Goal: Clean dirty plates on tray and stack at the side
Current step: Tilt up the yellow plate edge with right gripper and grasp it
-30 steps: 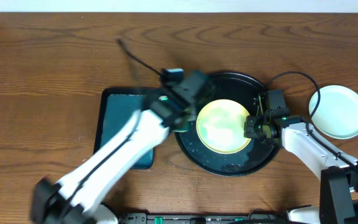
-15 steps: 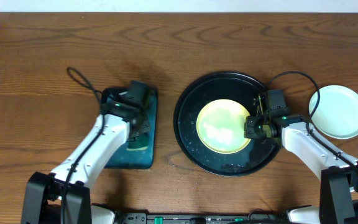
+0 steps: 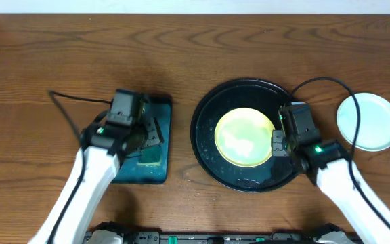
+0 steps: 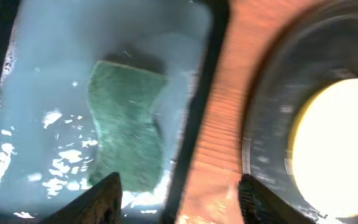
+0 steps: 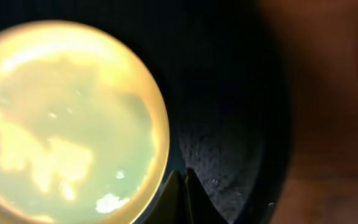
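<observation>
The pale yellow plate (image 3: 244, 137) lies in the middle of the round black tray (image 3: 202, 112) and shines wet (image 5: 67, 124). My right gripper (image 3: 276, 144) is shut, its tips (image 5: 183, 190) low over the black tray (image 5: 229, 124) right beside the plate's right rim. My left gripper (image 3: 146, 134) hangs open over the rectangular teal tray (image 3: 162, 107), with nothing between its fingers (image 4: 104, 199). A green sponge (image 4: 126, 124) lies loose in that wet teal tray, just ahead of the left finger. One pale mint-blue plate (image 3: 367, 122) rests on the wooden table to the right.
The teal tray (image 4: 48, 81) holds a film of water. A strip of wood (image 4: 219, 143) separates it from the black tray (image 4: 272, 124). Cables trail from both wrists over the table. The table's far edge runs along the top of the overhead view.
My left arm has swung from the yellow plate to the teal tray, then opened and let go of the sponge there. The right gripper has stayed shut by the plate's rim.
</observation>
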You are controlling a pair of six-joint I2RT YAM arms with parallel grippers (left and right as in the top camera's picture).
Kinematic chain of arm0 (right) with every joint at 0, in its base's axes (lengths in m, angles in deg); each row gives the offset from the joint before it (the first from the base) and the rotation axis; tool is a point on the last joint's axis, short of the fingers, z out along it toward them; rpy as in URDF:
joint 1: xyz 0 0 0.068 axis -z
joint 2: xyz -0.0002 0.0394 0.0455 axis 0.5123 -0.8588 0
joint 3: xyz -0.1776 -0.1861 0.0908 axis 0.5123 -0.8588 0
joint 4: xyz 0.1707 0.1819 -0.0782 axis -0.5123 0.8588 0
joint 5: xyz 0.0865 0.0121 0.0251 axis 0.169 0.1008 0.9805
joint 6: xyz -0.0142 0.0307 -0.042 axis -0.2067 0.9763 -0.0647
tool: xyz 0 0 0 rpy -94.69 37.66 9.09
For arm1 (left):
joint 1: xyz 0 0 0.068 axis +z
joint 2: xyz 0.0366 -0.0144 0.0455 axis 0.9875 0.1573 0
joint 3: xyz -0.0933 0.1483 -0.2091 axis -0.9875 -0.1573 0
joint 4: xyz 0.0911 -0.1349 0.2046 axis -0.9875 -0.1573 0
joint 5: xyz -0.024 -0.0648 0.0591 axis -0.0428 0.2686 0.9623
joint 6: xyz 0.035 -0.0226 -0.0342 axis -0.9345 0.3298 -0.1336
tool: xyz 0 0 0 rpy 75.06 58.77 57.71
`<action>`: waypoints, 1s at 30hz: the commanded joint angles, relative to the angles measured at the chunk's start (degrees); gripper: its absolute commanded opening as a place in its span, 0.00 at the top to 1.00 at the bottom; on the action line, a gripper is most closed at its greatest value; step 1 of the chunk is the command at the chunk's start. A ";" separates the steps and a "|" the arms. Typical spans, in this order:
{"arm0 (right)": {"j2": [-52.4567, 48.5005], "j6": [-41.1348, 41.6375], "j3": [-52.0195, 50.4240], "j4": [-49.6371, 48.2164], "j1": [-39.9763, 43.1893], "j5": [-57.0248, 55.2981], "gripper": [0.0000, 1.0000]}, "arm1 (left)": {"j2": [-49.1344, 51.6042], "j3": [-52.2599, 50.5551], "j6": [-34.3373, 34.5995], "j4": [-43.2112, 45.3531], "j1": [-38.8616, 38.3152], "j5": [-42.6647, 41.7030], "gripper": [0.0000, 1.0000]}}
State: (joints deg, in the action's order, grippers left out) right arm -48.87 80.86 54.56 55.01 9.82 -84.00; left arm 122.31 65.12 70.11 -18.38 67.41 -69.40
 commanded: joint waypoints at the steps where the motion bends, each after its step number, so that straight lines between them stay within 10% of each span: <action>1: 3.69 -0.26 1.33 0.02 -1.92 -4.92 0.99 | -6.71 1.40 -0.83 -0.94 0.24 -3.45 0.35; 10: -6.10 -0.66 0.39 -2.40 5.25 8.52 0.66 | -12.74 1.38 -0.83 -1.88 0.24 -3.41 0.19; 20: -21.97 -5.79 0.39 -14.34 13.81 29.31 0.78 | -11.67 1.38 -0.81 -1.88 0.24 -3.41 0.18; 30: -25.99 -8.09 0.87 -14.93 13.79 23.39 0.99 | -11.58 1.38 -0.81 -1.88 0.24 -3.41 0.18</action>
State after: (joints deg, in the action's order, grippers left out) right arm -73.90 74.29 55.33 39.10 23.94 -57.49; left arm 110.51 65.14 69.65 -20.15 67.43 -72.48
